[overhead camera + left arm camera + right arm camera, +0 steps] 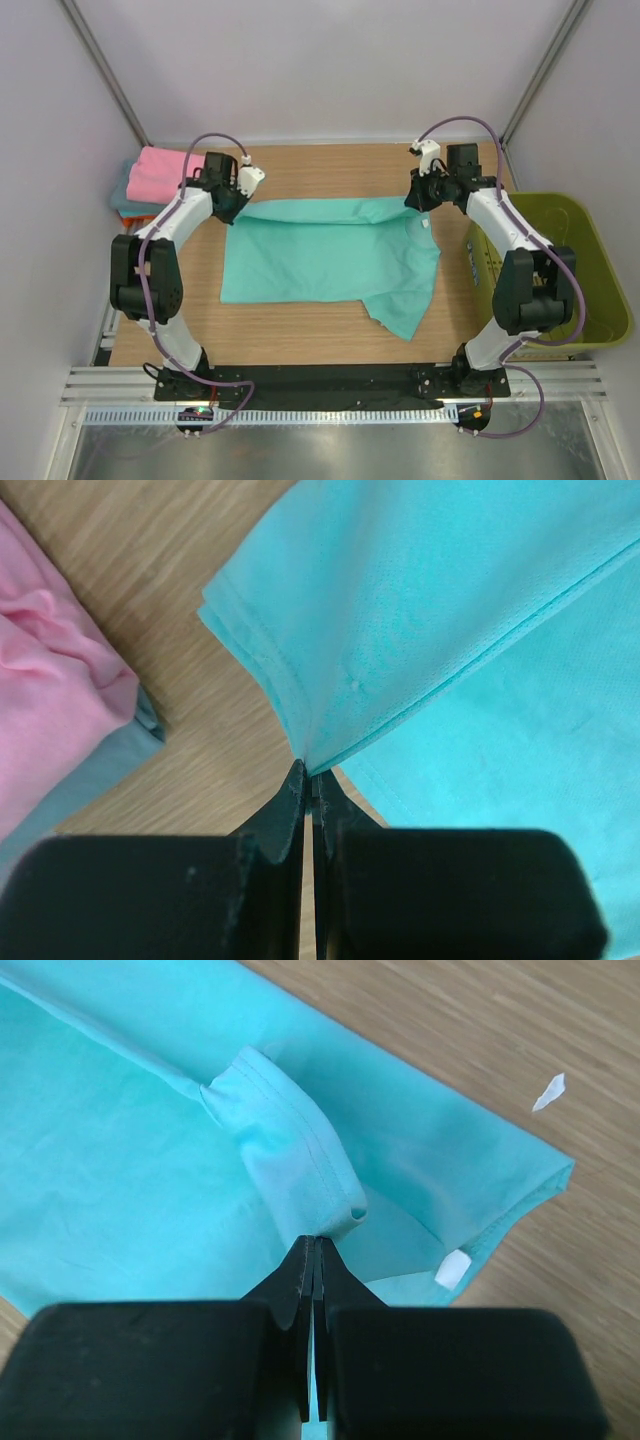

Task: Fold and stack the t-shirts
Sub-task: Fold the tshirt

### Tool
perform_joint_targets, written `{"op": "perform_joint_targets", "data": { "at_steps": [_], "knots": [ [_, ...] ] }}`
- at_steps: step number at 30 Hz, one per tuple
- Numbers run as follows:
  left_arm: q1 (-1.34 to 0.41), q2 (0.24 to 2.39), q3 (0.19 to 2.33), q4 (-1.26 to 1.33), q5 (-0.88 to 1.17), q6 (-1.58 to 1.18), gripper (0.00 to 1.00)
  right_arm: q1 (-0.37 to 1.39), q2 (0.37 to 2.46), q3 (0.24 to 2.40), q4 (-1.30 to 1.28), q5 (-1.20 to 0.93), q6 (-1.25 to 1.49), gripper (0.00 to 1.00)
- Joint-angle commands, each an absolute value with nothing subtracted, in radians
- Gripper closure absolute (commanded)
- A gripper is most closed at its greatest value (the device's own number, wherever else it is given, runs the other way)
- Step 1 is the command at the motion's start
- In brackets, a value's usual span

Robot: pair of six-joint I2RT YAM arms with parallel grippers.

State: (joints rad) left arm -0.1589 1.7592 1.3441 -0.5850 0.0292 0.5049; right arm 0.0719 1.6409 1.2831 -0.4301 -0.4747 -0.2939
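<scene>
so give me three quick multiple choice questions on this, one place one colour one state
1. Where is the folded stack? A middle of the table; B far left corner of the table; C near right corner.
2. What colour is the stack's top shirt? A white; B orange; C pink.
3. How is the left gripper? A wide open in the air; B shut on the teal t-shirt; C shut with nothing in it.

Answers: 1 B, the top view shows it at the table's far left; 2 C, pink lies uppermost; 3 B, the left wrist view shows it pinching the teal hem.
</scene>
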Motion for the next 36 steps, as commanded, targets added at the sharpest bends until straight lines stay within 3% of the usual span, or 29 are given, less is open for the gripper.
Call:
{"op": "perform_joint_targets", "data": {
  "at_steps": [1,6,7,10,13,14,21,27,33,36],
  "knots": [
    [-0.146,1.753,1.312,-0.583,0.049,0.511,1.00,0.081,1.560,1.253,-0.414,-0.488,-0.302,0.99],
    [-0.141,1.782,1.282,-0.607,0.046,0.508,0.99,0.087,1.542,1.187,-0.416,-0.506,-0.293,0.99],
    [-0.132,1.790,1.287,-0.627,0.045,0.500,0.80,0.090,1.540,1.178,-0.422,-0.514,-0.298,0.96],
    [-0.104,1.775,1.287,-0.655,0.054,0.463,0.53,0.091,1.520,1.170,-0.489,-0.531,-0.310,0.73],
    [-0.089,1.720,1.285,-0.640,0.057,0.440,0.36,0.091,1.494,1.187,-0.499,-0.522,-0.304,0.67],
    [-0.089,1.710,1.292,-0.631,0.054,0.436,0.35,0.091,1.491,1.198,-0.488,-0.520,-0.296,0.65],
    [-0.089,1.833,1.458,-0.643,0.095,0.336,0.38,0.103,1.630,1.259,-0.388,-0.520,-0.247,0.62],
    [-0.091,1.991,1.607,-0.748,0.218,0.244,0.54,0.112,1.843,1.422,-0.390,-0.508,-0.238,0.68],
    [-0.095,2.042,1.626,-0.821,0.316,0.222,0.78,0.141,2.019,1.575,-0.397,-0.492,-0.232,0.73],
    [-0.101,2.057,1.611,-0.828,0.318,0.224,0.81,0.166,2.074,1.623,-0.393,-0.486,-0.239,0.73]
  ]
}}
